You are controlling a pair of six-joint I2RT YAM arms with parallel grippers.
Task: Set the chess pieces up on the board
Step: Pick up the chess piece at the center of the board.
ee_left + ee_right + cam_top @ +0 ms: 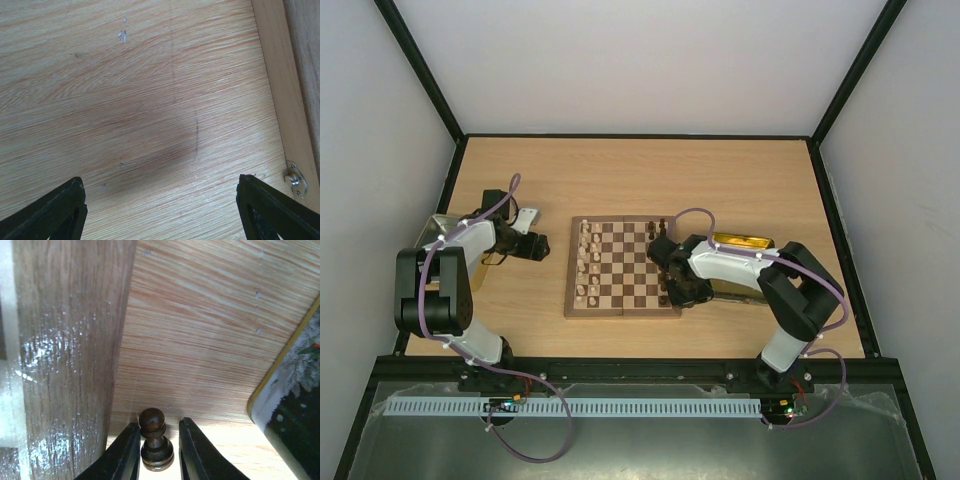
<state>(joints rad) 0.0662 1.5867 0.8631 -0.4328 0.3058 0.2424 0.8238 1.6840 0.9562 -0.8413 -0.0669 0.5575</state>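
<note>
The board point(620, 312) lies mid-table. Cream chess pieces point(588, 265) stand in its two left columns; a few dark pieces point(660, 232) stand along its right side. My right gripper point(672, 290) is low at the board's right edge. In the right wrist view the gripper point(157, 437) is closing on a dark brown pawn point(151, 421), with the board's side point(75, 340) just to its left. My left gripper point(542, 245) hovers left of the board. In the left wrist view it point(162, 200) is wide open and empty over bare table, with the board's border point(280, 100) at the right.
A shiny yellow tray point(742, 241) lies right of the board, under the right arm; its rim point(280, 365) shows in the right wrist view. A dull tin point(435, 232) sits at the far left, behind the left arm. A metal clasp point(296, 180) is on the board's edge.
</note>
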